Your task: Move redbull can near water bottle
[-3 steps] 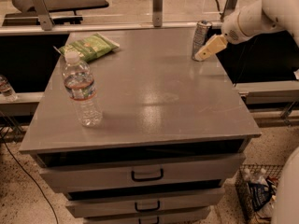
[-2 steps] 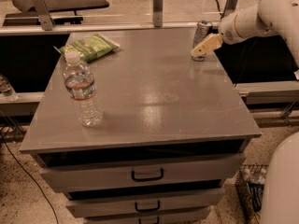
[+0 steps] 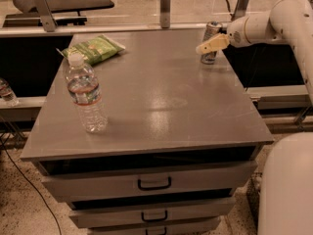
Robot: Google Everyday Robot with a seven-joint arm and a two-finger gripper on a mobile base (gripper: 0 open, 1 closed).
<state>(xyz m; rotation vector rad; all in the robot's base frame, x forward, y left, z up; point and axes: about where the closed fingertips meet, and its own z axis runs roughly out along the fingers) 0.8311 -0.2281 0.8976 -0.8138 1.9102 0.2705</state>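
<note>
The redbull can (image 3: 212, 31) stands upright at the far right corner of the grey table (image 3: 161, 97); it is slim and silver with a shiny top. My gripper (image 3: 204, 47) reaches in from the right on the white arm (image 3: 274, 21) and sits at the can, its cream tip crossing in front of the can's middle. The water bottle (image 3: 87, 94) stands upright near the table's front left; it is clear and ribbed, with a white cap and a red-banded label. It is far from the can.
A green snack bag (image 3: 95, 48) lies at the far left of the table. A smaller clear bottle (image 3: 6, 92) stands off the table at the left edge. Metal posts (image 3: 165, 6) rise behind the table. Drawers (image 3: 154, 183) lie below, and my white base (image 3: 286, 190) is at lower right.
My gripper has moved a little to the left and slightly up, so that it now crosses the front of the can. The can and the bottle have not moved.
</note>
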